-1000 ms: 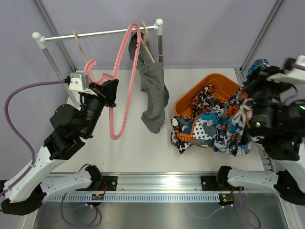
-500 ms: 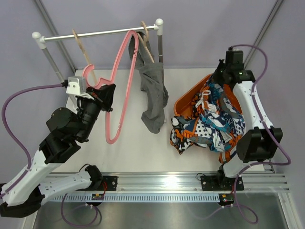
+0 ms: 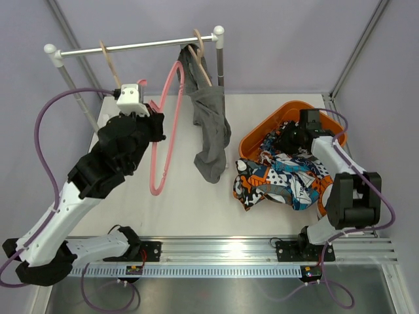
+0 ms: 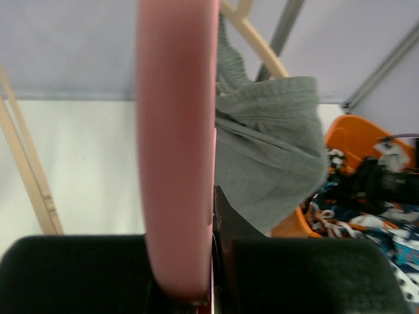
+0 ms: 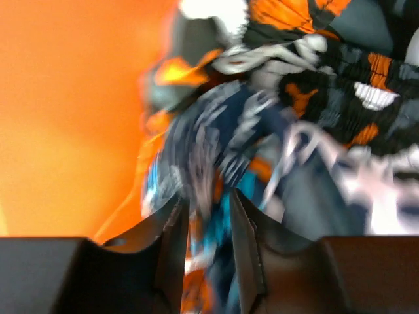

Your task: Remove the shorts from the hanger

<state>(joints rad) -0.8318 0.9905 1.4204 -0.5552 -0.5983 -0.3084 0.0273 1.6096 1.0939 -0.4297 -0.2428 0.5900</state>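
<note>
Left wrist, left pincer [image 4: 196, 275] clamping pink hanger [image 4: 177, 131], right pincer [image 5: 206, 222] releasing patterned shorts [image 5: 216, 137].

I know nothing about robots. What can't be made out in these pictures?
- Left wrist view: the pink hanger, close and blurred, blocks part of the grey shorts.
- Right wrist view: motion blur; whether the right end effector grips the patterned shorts is unclear.
- Top view: the left arm covers its hold on that hanger; the right arm hides part of the bin's inside.
</note>
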